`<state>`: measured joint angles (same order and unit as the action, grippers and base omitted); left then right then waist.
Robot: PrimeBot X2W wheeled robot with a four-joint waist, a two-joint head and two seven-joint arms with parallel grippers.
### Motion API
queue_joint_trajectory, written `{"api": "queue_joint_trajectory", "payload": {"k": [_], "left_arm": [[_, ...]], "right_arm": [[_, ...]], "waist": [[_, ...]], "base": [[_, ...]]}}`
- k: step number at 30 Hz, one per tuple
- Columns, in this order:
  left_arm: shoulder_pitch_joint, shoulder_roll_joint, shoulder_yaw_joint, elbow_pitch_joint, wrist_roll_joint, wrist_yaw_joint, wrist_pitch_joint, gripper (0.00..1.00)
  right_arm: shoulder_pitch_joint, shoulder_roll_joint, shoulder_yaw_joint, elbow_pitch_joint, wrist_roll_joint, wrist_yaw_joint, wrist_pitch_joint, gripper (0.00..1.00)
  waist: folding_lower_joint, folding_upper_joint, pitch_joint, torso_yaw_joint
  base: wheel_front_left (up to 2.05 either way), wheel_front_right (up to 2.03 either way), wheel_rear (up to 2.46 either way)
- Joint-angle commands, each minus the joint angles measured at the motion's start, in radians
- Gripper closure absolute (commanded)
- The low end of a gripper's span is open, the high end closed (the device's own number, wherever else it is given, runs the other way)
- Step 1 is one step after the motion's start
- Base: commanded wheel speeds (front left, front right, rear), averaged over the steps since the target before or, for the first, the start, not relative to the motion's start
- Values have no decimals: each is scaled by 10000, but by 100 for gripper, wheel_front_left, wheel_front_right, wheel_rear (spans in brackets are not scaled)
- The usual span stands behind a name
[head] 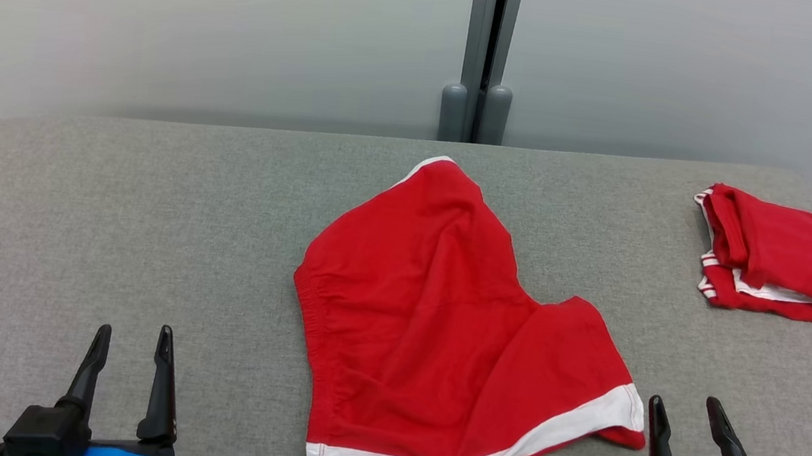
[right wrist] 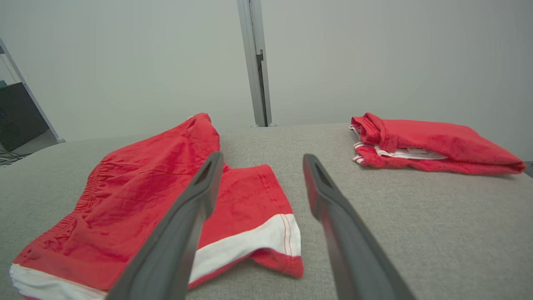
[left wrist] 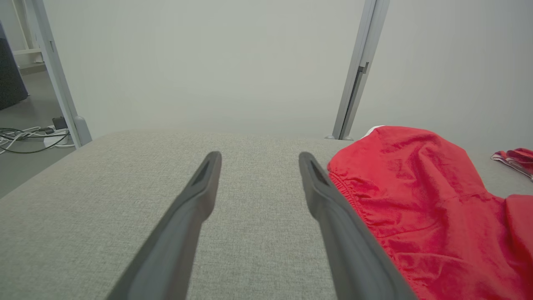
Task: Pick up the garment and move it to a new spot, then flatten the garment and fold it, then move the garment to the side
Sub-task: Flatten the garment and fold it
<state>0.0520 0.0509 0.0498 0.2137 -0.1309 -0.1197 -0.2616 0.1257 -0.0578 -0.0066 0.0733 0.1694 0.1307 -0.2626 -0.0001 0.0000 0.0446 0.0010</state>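
The grey padded table (head: 108, 225) takes up most of the head view. Its far edge runs along a pale wall with a post (head: 483, 53), and its far-left corner is rounded. The red shorts (head: 433, 323) lie in the middle of it, opened out but not flat. A soft ridge runs down the cloth, one leg points toward the wall, and the other leg lies toward the right with its white hem band (head: 551, 428) curling under at the near corner. The shorts are not folded. This fits a garment waiting to be lifted as well as one already laid at its new spot and due for smoothing. In either case the job probably goes best with a grip on the edges rather than the bunched middle. The gathered waistband (head: 311, 324) is on the left side and the hem band on the right, and a pinch there should take one layer only. The left half of the table is bare cloth with the most room to work. A folded red pile (head: 800, 261) sits near the far-right edge and is best kept clear of. The left gripper (head: 136, 329) and the right gripper (head: 684, 400) hover above the near edge on either side of the shorts, fingers spread and holding nothing.
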Motion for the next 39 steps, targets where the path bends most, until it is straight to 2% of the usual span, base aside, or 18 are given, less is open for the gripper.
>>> {"api": "queue_joint_trajectory", "payload": {"k": [1,13,18,25,26,28,35,39], "left_arm": [[-17,-6,6,-33,35,-7,-45,0],[16,-8,35,-68,108,21,-45,0],[-131,-14,-356,-5,49,-64,-45,0],[-489,367,-2795,769,-246,-104,-45,0],[-489,367,-2795,769,-246,-104,-45,0],[-615,641,-3893,1177,-622,-105,-45,0],[-860,1055,-5214,1918,-1292,-108,-45,0],[-1030,1130,-5447,2328,-1548,-109,-45,0]], "right_arm": [[-14,42,-22,34,-51,1,-27,0],[-113,59,-5,264,-158,1,-27,0],[-393,32,-282,888,285,1,81,0],[-1439,-832,-176,2611,362,1,234,0],[-1439,-832,-176,2611,362,1,234,0],[-1869,-1213,155,3277,601,1,248,0],[-2736,-1732,1214,4301,1342,1,215,0],[-3251,-2001,1972,4911,1869,1,160,0]], "waist": [[1,0,11,8],[1,0,49,-11],[1,0,115,-65],[1,0,413,-82],[1,0,413,-82],[1,0,558,-112],[1,0,846,-206],[1,0,1000,-232]], "base": [[0,0,0],[0,0,0],[0,0,0],[0,0,0],[0,0,0],[0,0,0],[0,0,0],[0,0,0]]}}
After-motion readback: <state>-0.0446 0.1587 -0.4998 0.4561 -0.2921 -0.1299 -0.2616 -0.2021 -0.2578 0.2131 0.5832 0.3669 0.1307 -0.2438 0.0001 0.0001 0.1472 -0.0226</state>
